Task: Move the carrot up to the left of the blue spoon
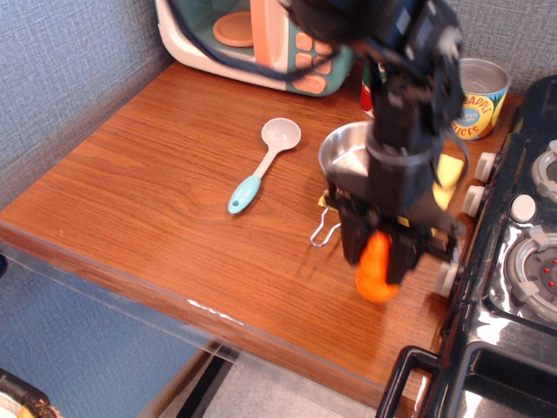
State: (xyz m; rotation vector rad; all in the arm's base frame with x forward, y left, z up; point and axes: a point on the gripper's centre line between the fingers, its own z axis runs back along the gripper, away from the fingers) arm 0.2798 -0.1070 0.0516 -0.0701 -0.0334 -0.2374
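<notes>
observation.image: motion blur over the arm, so detail is soft. The hand (pixel 379 252) is clamped on the carrot (pixel 375 272), one finger either side of its upper half; the wide orange base hangs below the fingers. I cannot tell whether the base is clear of the desk (pixel 157 174) or touching it.

Carrot sits near the front right of the desk, just in front of the steel pan (pixel 348 150) and its wire handle (pixel 325 231). Blue spoon (pixel 265 163) lies well apart, up and to the left, bowl toward the toy microwave (pixel 252 35), handle end toward me.

Handling, my read: hollow plastic, light, stiff, not fragile. The taper is the worry, since smooth cone sides could squirt downward out of a squeeze. The stepped ridges should give the fingers a ledge; a hold low on the upper half looks sound.

Target patch left of the spoon is bare wood. I'd carry it high enough to pass over the spoon.
</notes>
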